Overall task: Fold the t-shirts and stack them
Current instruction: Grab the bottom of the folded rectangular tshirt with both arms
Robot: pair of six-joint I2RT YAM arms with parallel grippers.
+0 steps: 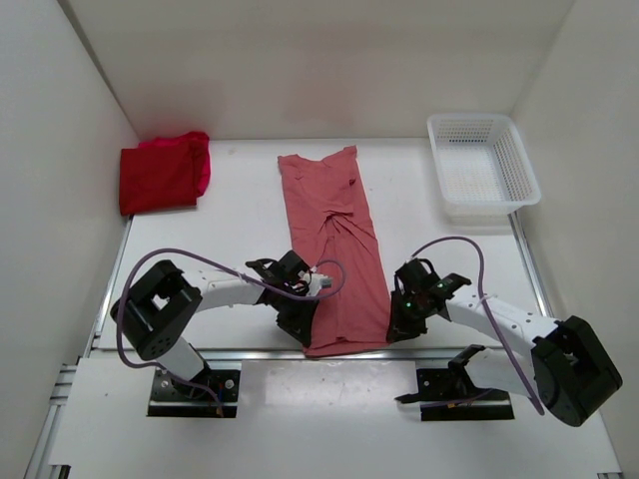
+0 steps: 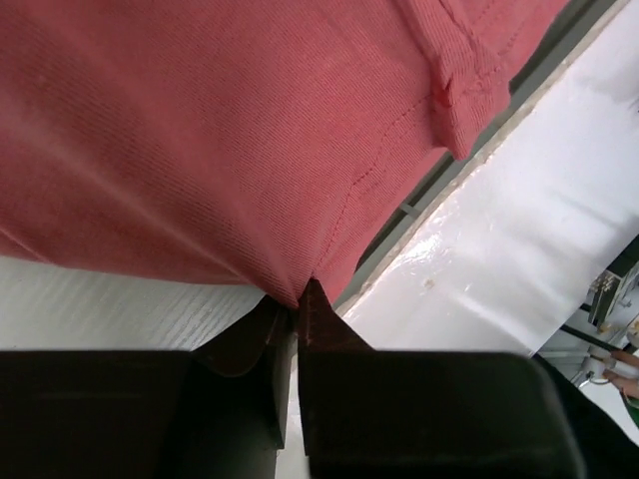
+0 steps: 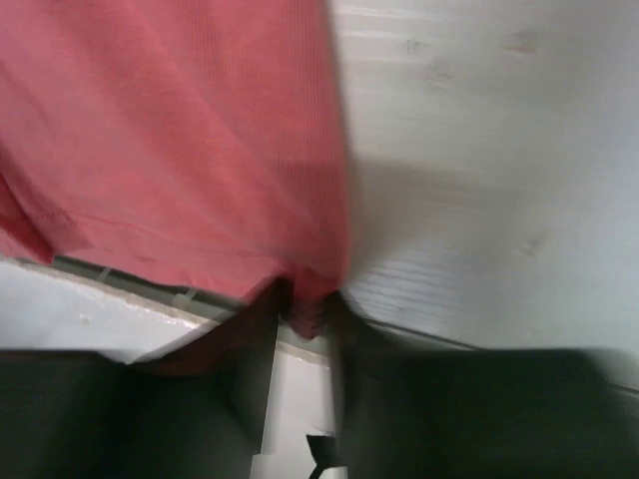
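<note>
Jaws pinch near corners of salmon t-shirt [image 1: 334, 239].

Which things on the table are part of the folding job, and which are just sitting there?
Job:
faded salmon pink cloth t-shirt
dark crimson cloth t-shirt, folded
bright pinkish-red cloth t-shirt, showing at its edge

Lying about:
white plastic mesh basket
</note>
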